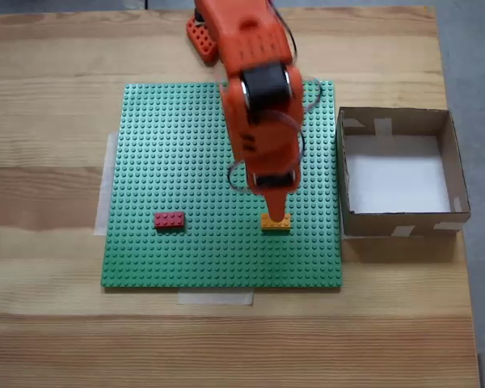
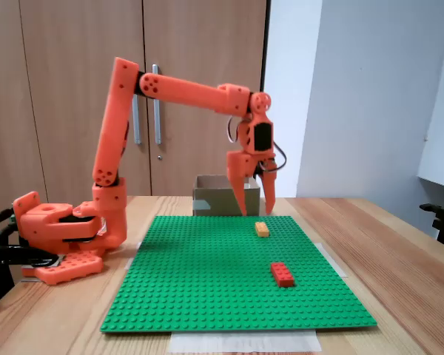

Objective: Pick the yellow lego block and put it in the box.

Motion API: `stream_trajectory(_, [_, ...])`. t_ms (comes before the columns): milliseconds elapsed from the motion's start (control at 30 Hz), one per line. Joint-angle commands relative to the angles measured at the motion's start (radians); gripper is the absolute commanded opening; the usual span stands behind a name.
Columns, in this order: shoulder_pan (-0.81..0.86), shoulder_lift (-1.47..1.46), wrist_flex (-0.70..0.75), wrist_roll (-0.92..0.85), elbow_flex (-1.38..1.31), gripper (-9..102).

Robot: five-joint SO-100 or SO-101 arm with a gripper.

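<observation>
The green baseplate (image 1: pixel 186 162) lies flat on the wooden table (image 1: pixel 48 323) and serves as the reference. The yellow lego block (image 1: pixel 276 221) sits on the baseplate, near the edge that faces the box (image 1: pixel 403 222), and lies free, not gripped. In a fixed view the same block (image 2: pixel 262 229) rests on the far part of the baseplate, with the red brick (image 2: pixel 283 274) nearer the camera. The gripper (image 2: pixel 255 212) hangs directly above the yellow lego block, fingertips pointing down, jaws moderately spread and holding nothing. The box stands on the table just beside the baseplate, its white bottom bare. The orange arm (image 2: pixel 185 92) reaches over the baseplate from its base.
</observation>
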Motion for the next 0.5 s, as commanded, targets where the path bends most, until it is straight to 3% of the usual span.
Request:
stream_trajectory(0, [-0.005,-0.029,-0.002,0.017,-0.089,22])
stream_trajectory(467, [0.005,-0.166,-0.021,0.074,-0.146,22])
